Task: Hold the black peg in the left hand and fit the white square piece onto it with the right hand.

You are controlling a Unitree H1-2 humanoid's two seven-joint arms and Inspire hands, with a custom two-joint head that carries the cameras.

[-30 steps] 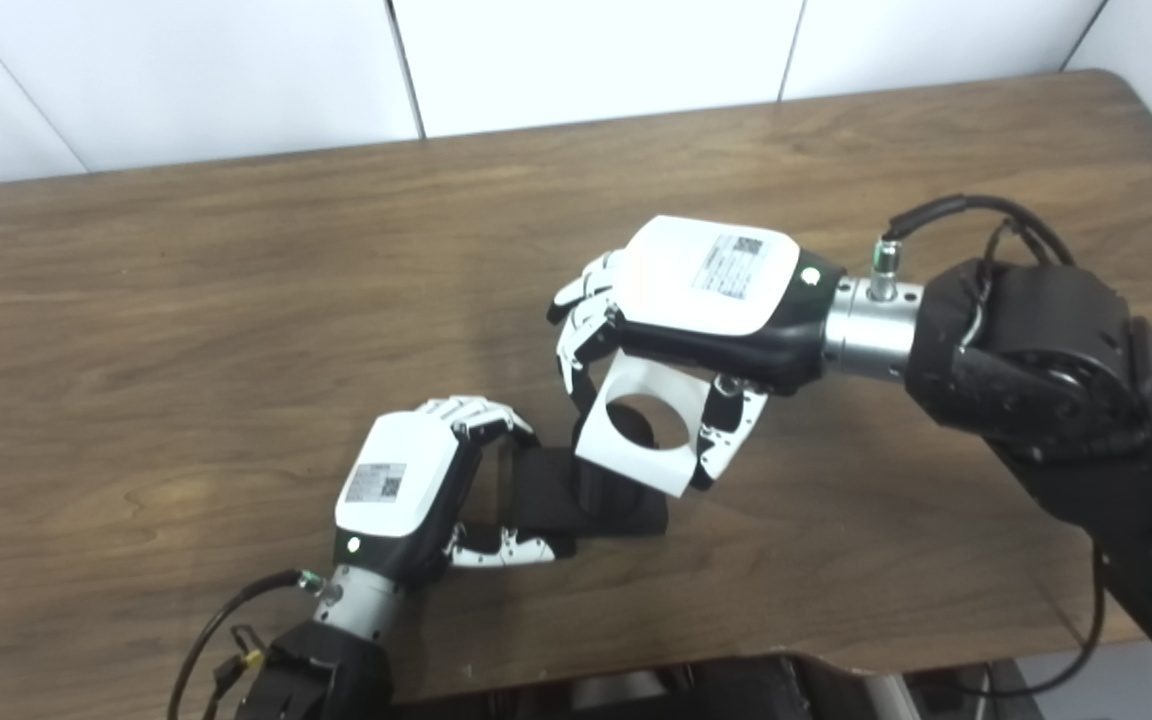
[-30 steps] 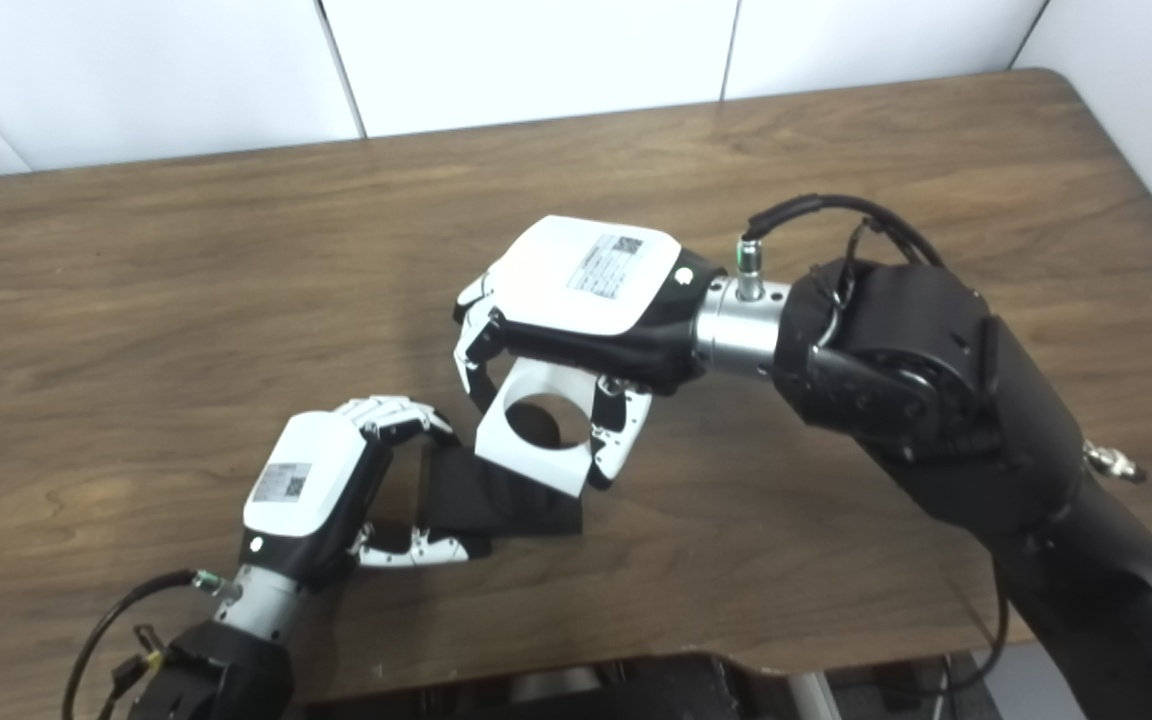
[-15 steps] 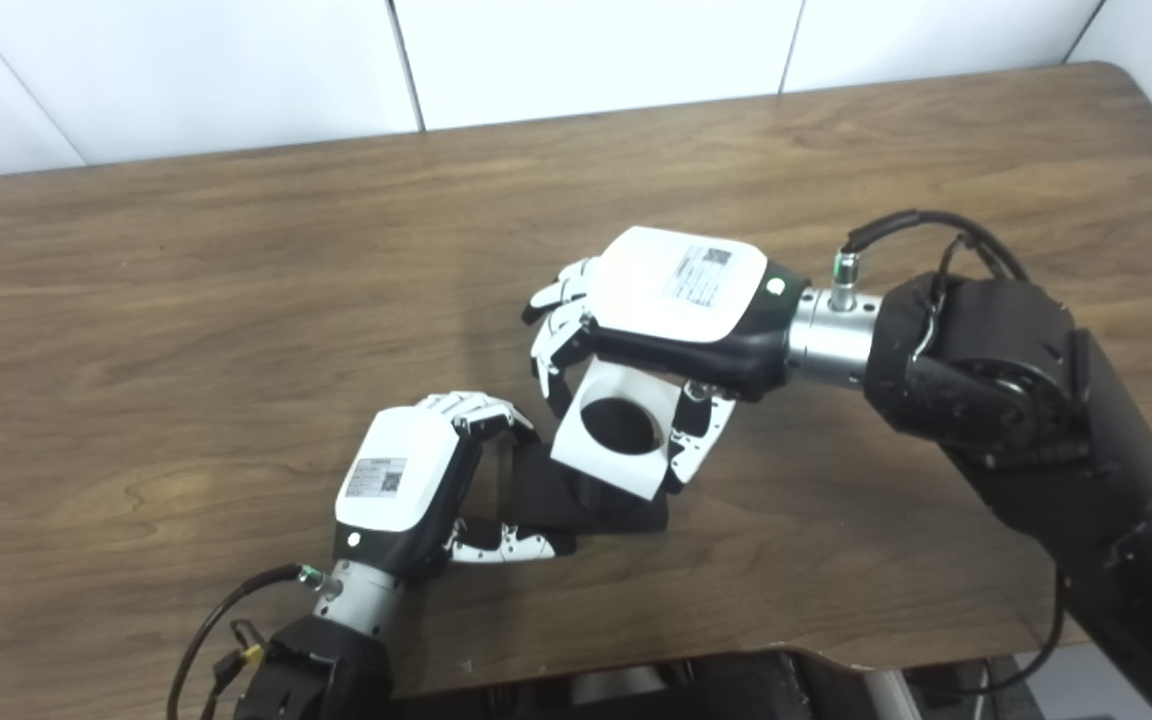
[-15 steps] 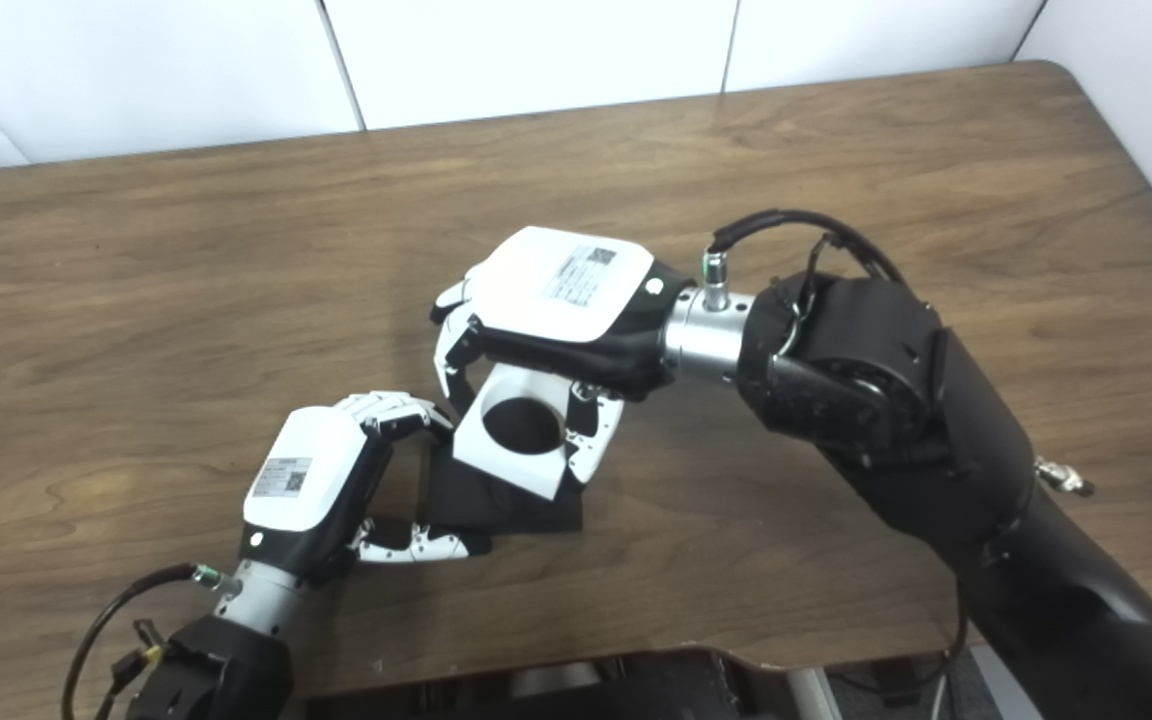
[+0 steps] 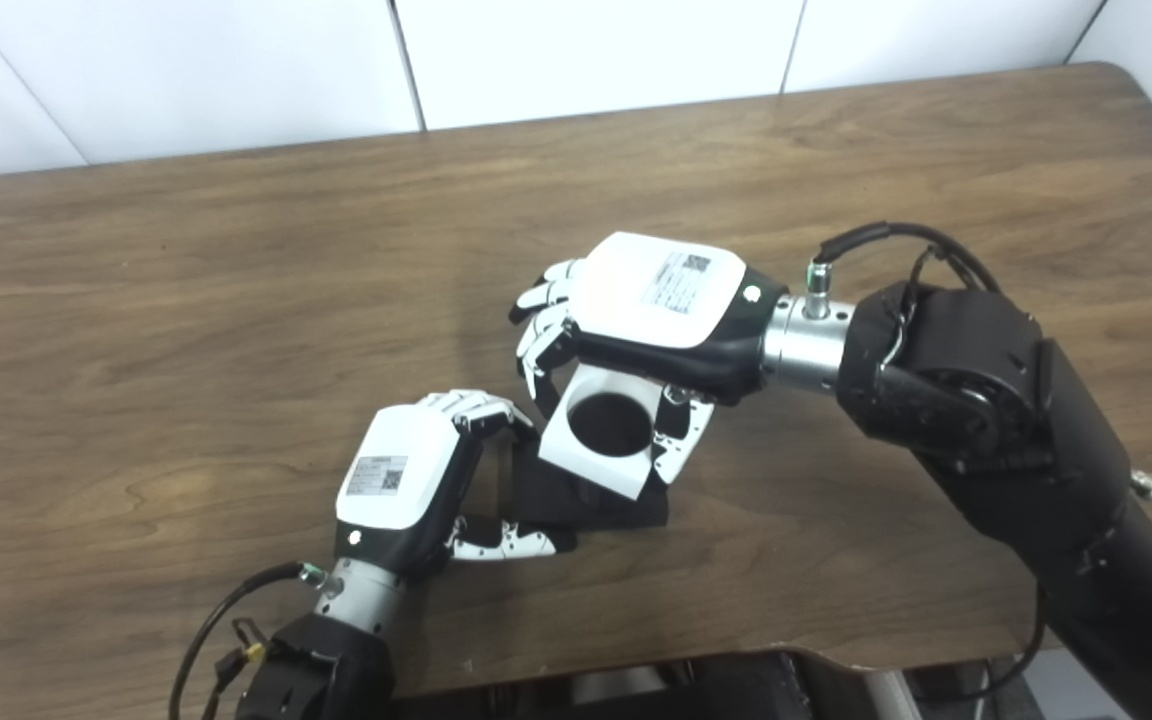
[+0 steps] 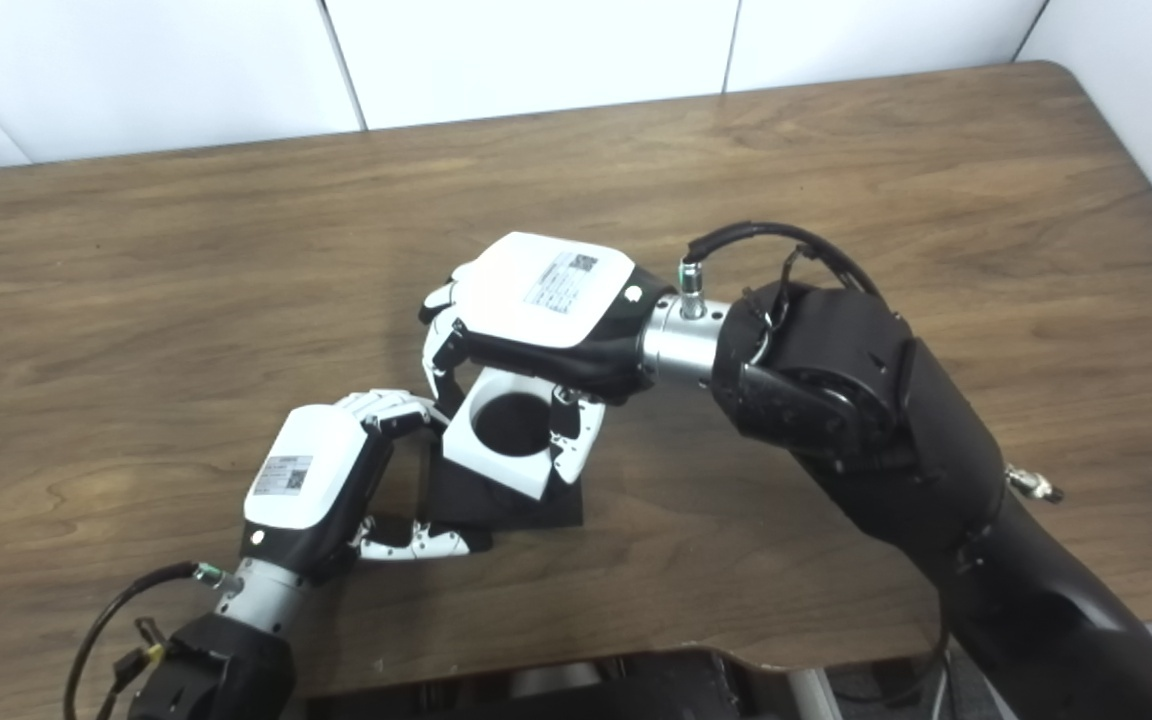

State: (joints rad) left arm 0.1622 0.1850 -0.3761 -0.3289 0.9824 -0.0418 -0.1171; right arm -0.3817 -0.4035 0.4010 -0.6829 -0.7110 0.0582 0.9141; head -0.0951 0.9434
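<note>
The black peg (image 5: 576, 500) rests on its square black base on the wooden table near the front edge. My left hand (image 5: 411, 480) is shut on the base's left side, fingers over the top and thumb along the front. The white square piece (image 5: 601, 440), with a round hole in its middle, is tilted and sits over the peg, whose top shows dark through the hole (image 6: 511, 422). My right hand (image 5: 651, 315) is shut on this piece from above, fingers on its left edge and thumb on its right edge. How far the peg enters the hole is hidden.
The brown wooden table (image 5: 186, 300) stretches to the left and to the back. Its front edge (image 5: 716, 650) lies just below the hands. White wall panels (image 5: 586, 45) stand behind the table. My right forearm (image 5: 1016, 430) crosses the table's right side.
My right hand has carried the white square piece left and down, from beside the peg to over it. The dark peg now fills the hole. The left hand has stayed put.
</note>
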